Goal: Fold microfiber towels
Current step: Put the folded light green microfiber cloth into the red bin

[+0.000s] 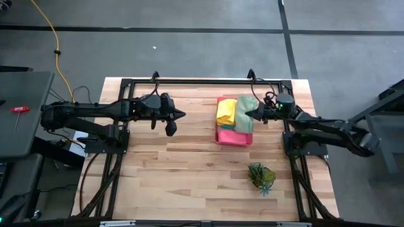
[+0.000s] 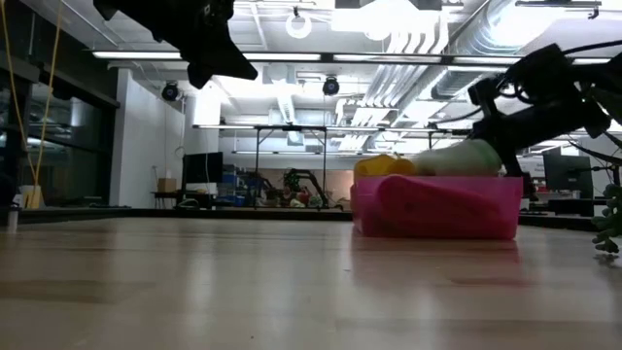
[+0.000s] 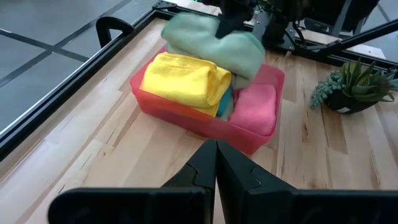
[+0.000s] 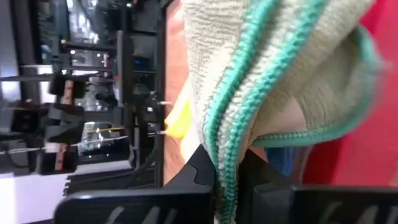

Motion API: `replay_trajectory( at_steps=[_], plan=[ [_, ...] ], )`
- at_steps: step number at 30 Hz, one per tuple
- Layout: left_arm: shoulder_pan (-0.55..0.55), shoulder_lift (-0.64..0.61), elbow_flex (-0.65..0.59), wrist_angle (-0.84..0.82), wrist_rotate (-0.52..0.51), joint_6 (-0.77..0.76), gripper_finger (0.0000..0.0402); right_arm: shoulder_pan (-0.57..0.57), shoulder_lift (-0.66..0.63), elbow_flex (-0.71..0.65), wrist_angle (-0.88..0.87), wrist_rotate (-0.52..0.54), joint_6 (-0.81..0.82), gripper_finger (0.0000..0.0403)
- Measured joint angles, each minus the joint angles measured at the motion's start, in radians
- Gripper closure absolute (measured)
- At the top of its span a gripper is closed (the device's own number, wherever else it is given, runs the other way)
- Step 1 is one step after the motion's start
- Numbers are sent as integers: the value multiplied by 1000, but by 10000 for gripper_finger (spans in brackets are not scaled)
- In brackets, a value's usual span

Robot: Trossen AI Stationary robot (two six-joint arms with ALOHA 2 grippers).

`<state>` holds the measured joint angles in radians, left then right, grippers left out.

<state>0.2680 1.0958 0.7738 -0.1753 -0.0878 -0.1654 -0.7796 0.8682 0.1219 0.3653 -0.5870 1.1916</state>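
Right gripper clamps a pale green towel over the pink tray, centre-right in the high view; the right wrist view shows teal-stitched hem pinched between the fingers. Step, likely: putting the towel in the tray; next needs letting it go there. Beyond, yellow towel and pink towel sit in the tray. Left gripper hangs closed, centre-left.
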Motion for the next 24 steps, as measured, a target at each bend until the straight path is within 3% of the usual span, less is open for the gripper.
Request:
replay_trajectory(
  at_steps=[3, 8, 18, 24],
  plan=[
    [0, 0, 0, 0, 0, -2, 401, 1, 55, 0, 46, -1, 27, 402],
    [0, 0, 0, 0, -3, -15, 401, 0, 124, 3, 270, -1, 113, 402],
    [0, 0, 0, 0, -7, -15, 401, 30, 316, 23, 227, 7, 89, 402],
    [0, 0, 0, 0, -7, -15, 401, 2, 351, 23, 226, 5, 61, 400]
  ],
)
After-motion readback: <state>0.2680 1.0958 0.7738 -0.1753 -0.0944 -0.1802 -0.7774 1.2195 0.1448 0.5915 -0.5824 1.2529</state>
